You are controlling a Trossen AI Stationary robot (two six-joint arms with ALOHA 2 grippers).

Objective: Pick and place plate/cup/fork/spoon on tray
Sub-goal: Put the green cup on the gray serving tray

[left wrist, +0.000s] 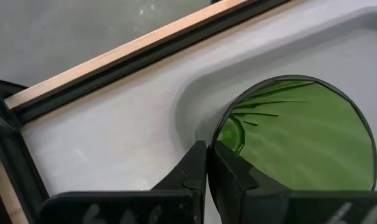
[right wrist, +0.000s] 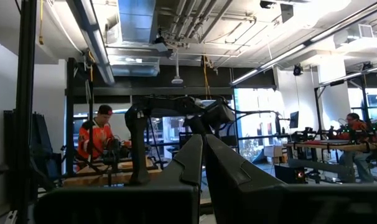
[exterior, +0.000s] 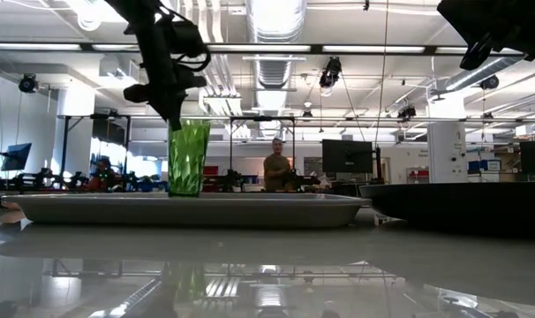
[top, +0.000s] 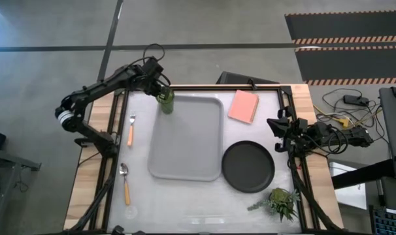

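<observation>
The left gripper [top: 161, 92] is over the far left corner of the tray [top: 185, 153], its fingers [left wrist: 229, 174] pinched narrow on the rim of the cup [top: 166, 102] — one finger outside the wall, the other inside the mouth, as the left wrist view shows. The cup is held upright over the tray; in the low view its base is just above the tray floor [exterior: 188, 208] and the gripper [exterior: 175, 115] grips the rim from above. The green ribbed wall of the cup [exterior: 188, 157] is clear to see there, and the left wrist view looks down into its open mouth [left wrist: 300, 137], with the tray's rounded corner just beside it.

The right gripper [top: 276, 125] waits at the right edge of the tabletop [top: 139, 212], raised and well apart from the tray, its fingers [right wrist: 229, 174] closed together on nothing and pointing out into the room.

The plate [top: 248, 166] lies flat on the tabletop, touching or just beside the tray's near right corner — I cannot tell which. The fork [top: 131, 129] lies on the tabletop left of the tray, tines toward the far side. The spoon [top: 125, 182] lies nearer, also left of the tray, bowl toward the far side. A salmon-pink pad [top: 244, 106] sits beyond the plate, right of the tray, and a small leafy plant [top: 280, 201] stands at the near right.
</observation>
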